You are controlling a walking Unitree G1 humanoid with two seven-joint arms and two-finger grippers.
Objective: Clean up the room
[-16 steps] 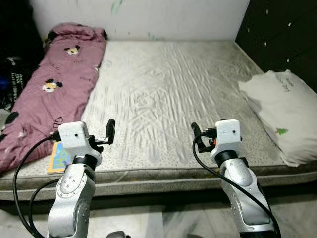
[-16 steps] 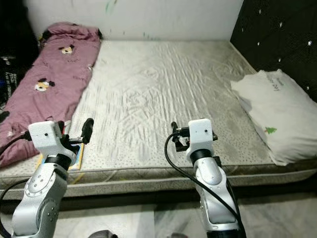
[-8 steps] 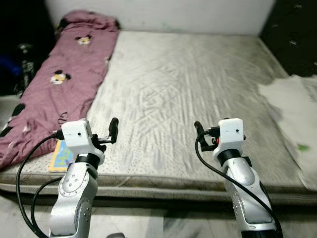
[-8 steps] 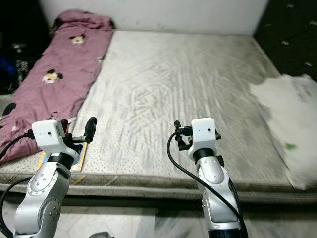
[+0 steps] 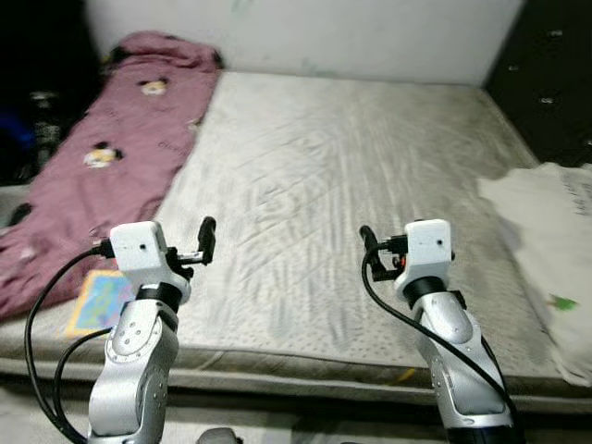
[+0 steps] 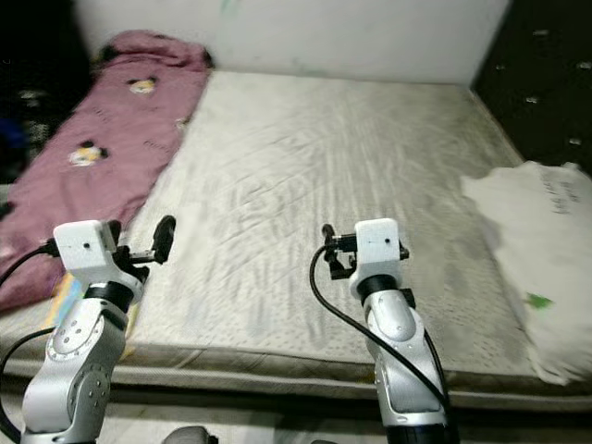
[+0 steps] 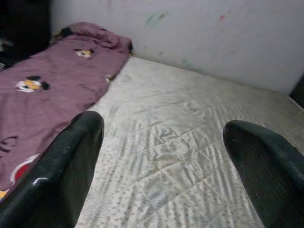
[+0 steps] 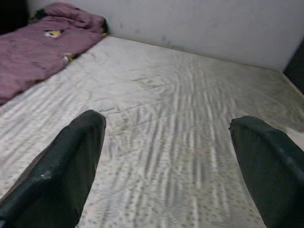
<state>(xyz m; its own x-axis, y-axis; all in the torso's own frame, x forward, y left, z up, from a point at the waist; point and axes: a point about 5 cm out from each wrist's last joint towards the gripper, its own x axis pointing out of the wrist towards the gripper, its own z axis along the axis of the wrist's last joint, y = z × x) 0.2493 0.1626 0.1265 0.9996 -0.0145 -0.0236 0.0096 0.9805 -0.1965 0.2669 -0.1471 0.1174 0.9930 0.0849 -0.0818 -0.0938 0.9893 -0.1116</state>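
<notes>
The left gripper [image 7: 161, 156] has its two black fingers [image 7: 71, 161] spread wide apart, holding nothing and touching nothing; in the left wrist view the pale sheet lies between and beyond them. The right gripper [image 8: 166, 161] is released in the same way, its two fingers [image 8: 71, 161] well apart with only bare sheet between them. Both grippers are raised over the near edge of the bed, the left one [image 5: 205, 242] towards the bed's near left corner and the right one [image 5: 367, 252] about midway along that edge.

The bed is one wide mattress under a wrinkled, speckled grey-white sheet [image 5: 342, 176], running back to a pale wall. Along its left edge lies one long mauve quilt printed with cartoon mouse faces [image 5: 102, 157], bunched up at the far left corner. Two of those faces are clear, and there may be more in the folds. At the near left corner, just beside the lower end of the quilt, one flat, brightly coloured picture book [image 5: 97, 302] lies on the sheet. On the right edge sits one white pillow with small green printed marks [image 5: 555, 250], hanging slightly past the mattress side. Past the bed's right edge stands a dark wall dotted with small pale spots [image 5: 555, 83].
</notes>
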